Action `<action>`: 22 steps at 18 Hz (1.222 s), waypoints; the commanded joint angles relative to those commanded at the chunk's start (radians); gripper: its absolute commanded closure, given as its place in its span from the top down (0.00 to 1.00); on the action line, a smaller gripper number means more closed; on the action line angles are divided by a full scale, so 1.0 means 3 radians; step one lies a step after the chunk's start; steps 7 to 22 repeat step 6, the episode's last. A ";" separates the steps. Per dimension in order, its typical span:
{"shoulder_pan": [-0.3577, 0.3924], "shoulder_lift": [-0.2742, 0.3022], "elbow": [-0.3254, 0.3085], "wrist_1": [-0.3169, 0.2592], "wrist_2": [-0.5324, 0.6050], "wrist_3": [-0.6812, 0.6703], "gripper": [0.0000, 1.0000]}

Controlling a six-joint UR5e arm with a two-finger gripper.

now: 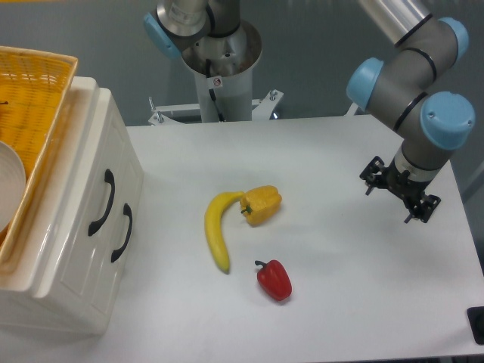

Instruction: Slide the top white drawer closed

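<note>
The cream-white cabinet stands at the table's left edge, its front facing right. The top white drawer carries the upper curved black handle. Its front looks flush with the lower drawer front. My gripper hangs over the right side of the table, far from the cabinet. It is open, with nothing between its fingers.
A yellow wicker basket with a white bowl sits on top of the cabinet. A banana, a yellow pepper and a red pepper lie mid-table. The arm's base column stands at the back.
</note>
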 joint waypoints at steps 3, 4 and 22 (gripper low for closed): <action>0.0000 -0.0071 0.0097 0.0010 0.0010 0.0010 1.00; 0.0005 -0.0077 0.0107 0.0026 0.0000 0.0010 1.00; 0.0036 -0.0082 0.0128 0.0026 -0.0015 0.0061 1.00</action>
